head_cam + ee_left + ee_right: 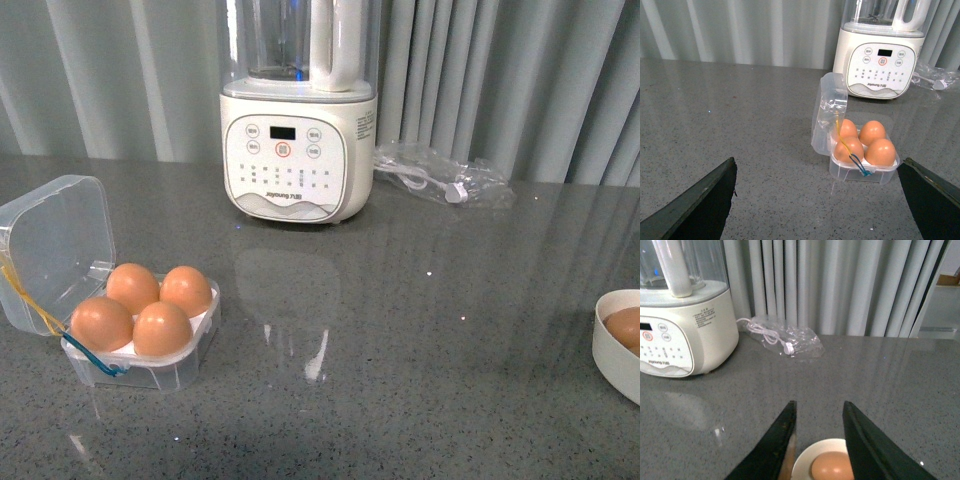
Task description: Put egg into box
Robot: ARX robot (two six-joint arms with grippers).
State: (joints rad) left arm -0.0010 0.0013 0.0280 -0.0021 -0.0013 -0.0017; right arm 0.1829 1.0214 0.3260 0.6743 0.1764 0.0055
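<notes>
The clear plastic box (190, 345) stands at the front left of the grey counter, lid (55, 240) open, with several orange-brown eggs (163, 328) filling its white tray; yellow and blue bands hang at its side. It also shows in the left wrist view (840, 172). An egg (832, 467) lies in a round white bowl (807, 460); it shows at the right edge of the front view (625, 325). My right gripper (819, 407) is open, its fingers short of the bowl and apart from the egg. My left gripper (817, 172) is wide open and empty, short of the box. Neither arm shows in the front view.
A white blender (298, 110) stands at the back centre of the counter. A clear bag with a white cable (440, 175) lies to its right. Grey curtains hang behind. The white bowl (612, 350) sits at the right edge.
</notes>
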